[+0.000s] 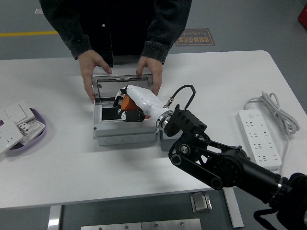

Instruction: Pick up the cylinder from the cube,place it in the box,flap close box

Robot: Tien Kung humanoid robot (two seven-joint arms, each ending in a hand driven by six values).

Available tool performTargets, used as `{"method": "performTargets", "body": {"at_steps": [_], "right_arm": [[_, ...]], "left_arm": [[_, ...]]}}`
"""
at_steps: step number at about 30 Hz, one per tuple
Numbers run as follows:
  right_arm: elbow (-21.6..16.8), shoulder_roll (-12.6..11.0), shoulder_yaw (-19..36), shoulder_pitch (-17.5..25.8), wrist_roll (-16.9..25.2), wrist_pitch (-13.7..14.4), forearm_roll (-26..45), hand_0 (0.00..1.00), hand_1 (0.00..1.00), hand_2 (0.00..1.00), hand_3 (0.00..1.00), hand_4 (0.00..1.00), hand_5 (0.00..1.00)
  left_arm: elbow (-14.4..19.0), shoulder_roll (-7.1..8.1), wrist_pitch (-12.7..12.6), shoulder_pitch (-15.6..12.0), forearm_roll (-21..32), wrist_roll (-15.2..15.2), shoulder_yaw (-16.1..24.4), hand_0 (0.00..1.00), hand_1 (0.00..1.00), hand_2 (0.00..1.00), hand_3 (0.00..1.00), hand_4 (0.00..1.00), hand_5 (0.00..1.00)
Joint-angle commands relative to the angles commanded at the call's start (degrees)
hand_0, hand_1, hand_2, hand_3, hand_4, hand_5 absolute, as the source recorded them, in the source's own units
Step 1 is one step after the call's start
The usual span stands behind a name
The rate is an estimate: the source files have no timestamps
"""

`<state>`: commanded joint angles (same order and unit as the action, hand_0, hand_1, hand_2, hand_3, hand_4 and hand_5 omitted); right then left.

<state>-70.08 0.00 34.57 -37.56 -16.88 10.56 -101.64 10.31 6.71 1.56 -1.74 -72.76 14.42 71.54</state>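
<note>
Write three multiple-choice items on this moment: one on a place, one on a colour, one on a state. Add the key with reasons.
1. Where is the cylinder?
A. on the cube
B. over the open box, in the right hand
C. by the power strip

2. What colour is the cylinder?
A. orange
B. green
C. blue

3. How is the box's lid?
A. shut flat
B. lying on the table
C. standing open, a person's hands on its sides

Key: 1 B, the fingers grasp it above the box's opening. 2 A, orange shows between the fingers. 3 C, the lid stands up behind the opening.

We note the box (123,125) left-centre on the table (72,163), the cube (165,140) touching its right side, power strip (259,139) far right, tray (29,136) far left.
</note>
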Motion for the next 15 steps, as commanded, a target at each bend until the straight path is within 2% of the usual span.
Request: {"method": "performTargets", "body": {"at_steps": [2,3,8,9,14,15], "right_arm": [[0.5,0.0,-0.3,-0.5,-0.3,-1.0,0.2,0.002,0.192,0.347,0.208,0.002,0.002],[0.8,0.0,-0.5,-0.7,-0.3,-1.5,0.3,0.047,0.236,0.348,0.222,0.002,0.002],[2.0,0.0,-1.5,-1.6,0.7,-2.8,0.6,0.047,0.236,0.348,0.222,0.002,0.002],[2.2,0.0,-1.6,-1.7,0.9,-2.7,0.4,0.456,0.511,0.530,0.475,0.337,0.002],[3.1,0.0,-1.9,-2.3,1.4,-2.4,-1.6,0.456,0.511,0.530,0.475,0.337,0.002],[3.2,0.0,-1.8,-2.4,1.4,-2.4,-2.2,0.786,0.701,0.683,0.708,0.387,0.163]], "left_arm": [[0.0,0.04,0.0,0.1,-0.1,0.0,0.1,0.598,0.580,0.556,0.602,0.666,0.259],[0.0,0.06,0.0,0.1,-0.1,0.0,0.1,0.598,0.580,0.556,0.602,0.666,0.260],[0.0,0.08,0.0,0.0,-0.3,0.1,0.2,0.598,0.580,0.556,0.602,0.666,0.260],[0.0,0.08,0.0,0.0,-0.4,0.1,0.2,0.598,0.582,0.556,0.603,0.667,0.260],[0.0,0.13,0.1,0.2,-0.5,0.0,0.3,0.598,0.582,0.556,0.603,0.667,0.260],[0.0,0.14,0.1,0.2,-0.5,0.0,0.3,0.598,0.580,0.556,0.603,0.666,0.260]]}}
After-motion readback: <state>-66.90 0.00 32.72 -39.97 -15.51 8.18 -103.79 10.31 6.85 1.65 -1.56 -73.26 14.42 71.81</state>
